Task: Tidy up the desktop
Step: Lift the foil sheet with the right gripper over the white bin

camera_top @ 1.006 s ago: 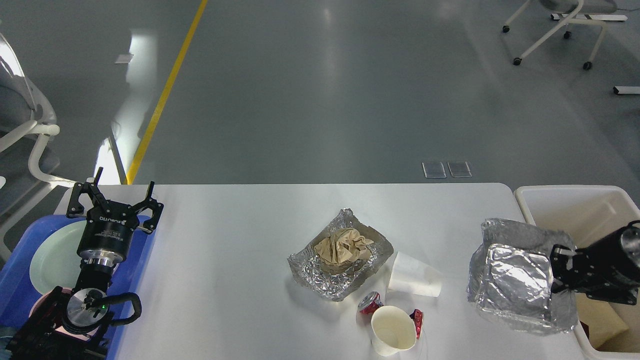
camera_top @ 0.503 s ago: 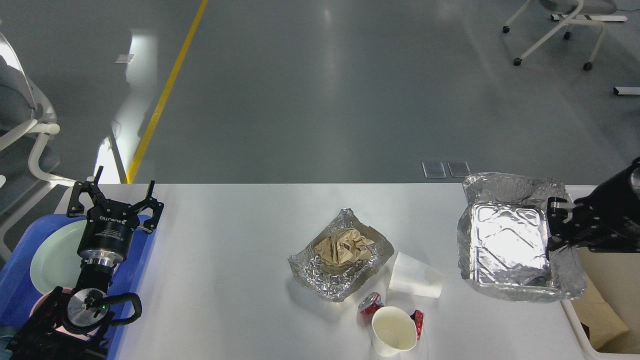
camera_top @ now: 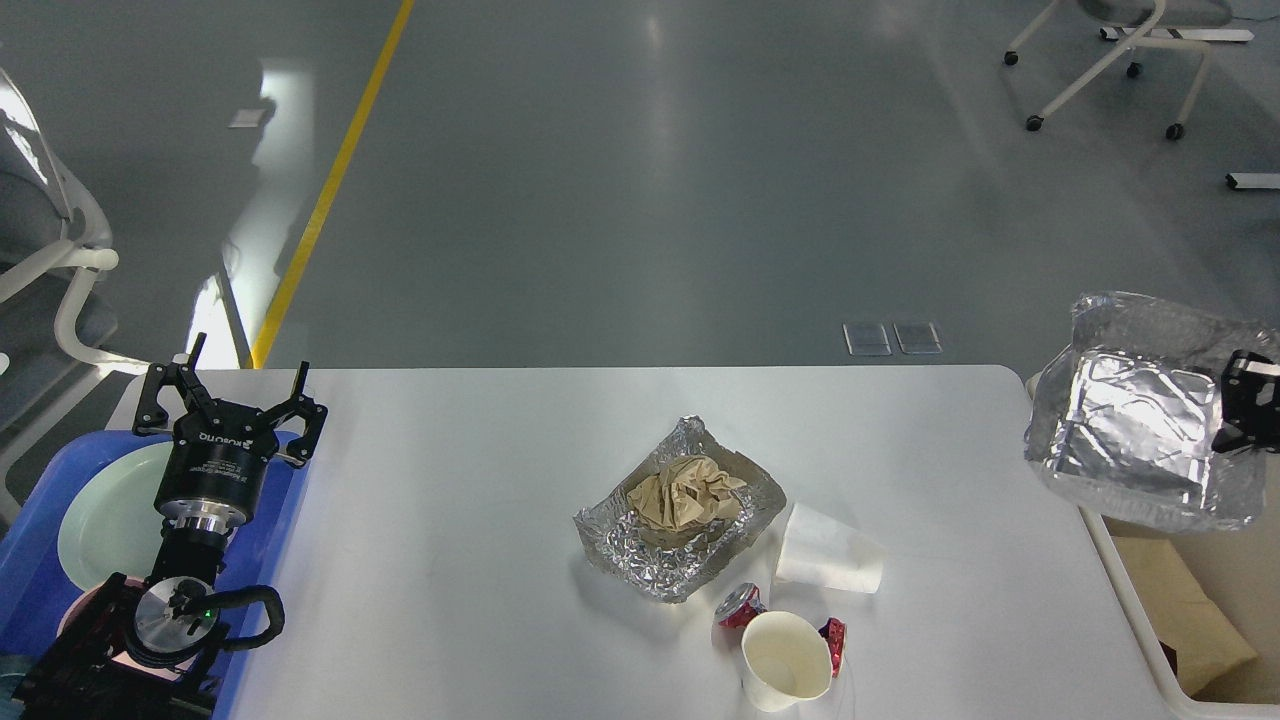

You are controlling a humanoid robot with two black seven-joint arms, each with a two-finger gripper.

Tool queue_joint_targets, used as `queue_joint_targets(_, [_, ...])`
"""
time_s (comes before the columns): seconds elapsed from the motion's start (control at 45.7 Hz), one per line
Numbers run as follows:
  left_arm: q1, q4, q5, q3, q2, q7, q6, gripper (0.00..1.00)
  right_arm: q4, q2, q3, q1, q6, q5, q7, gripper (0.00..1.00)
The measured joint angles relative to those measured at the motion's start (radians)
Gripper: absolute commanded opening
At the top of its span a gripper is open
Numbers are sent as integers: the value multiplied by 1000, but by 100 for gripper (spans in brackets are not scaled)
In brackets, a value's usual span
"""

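Note:
The desktop (camera_top: 450,560) is a wide white-grey tabletop. On it lie a crumpled foil tray with a brown paper ball (camera_top: 682,505), a tipped white paper cup (camera_top: 828,562), an upright paper cup (camera_top: 786,660) and two crushed red cans (camera_top: 742,605). My right gripper (camera_top: 1236,405) at the right edge is shut on the rim of an empty foil tray (camera_top: 1140,425), held raised over the cream-white bin (camera_top: 1130,590). My left gripper (camera_top: 228,395) is open and empty above the blue tray (camera_top: 290,500) at the left.
The blue tray holds a pale green plate (camera_top: 105,515) and a pink dish under my left arm. Brown paper lies in the bin (camera_top: 1180,600). Chairs stand on the floor at far left and far right.
My right gripper has lifted the empty foil tray off the desktop's right end and carried it up and right, over the bin. The left arm has not moved.

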Motion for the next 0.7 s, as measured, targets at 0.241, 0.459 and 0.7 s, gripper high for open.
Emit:
queue_joint_targets(0.241, [0,0,0,0,0,0,0,97,-324,-66,224,-372,1,-2,3,0])
queue_joint_targets(0.459, [0,0,0,0,1,0,0,97,-605,-31,562,-759,-43,-6,4,0])
queue_joint_targets(0.7, [0,0,0,0,1,0,0,97,-800,93,745,-1097,-374,-8,5,0])
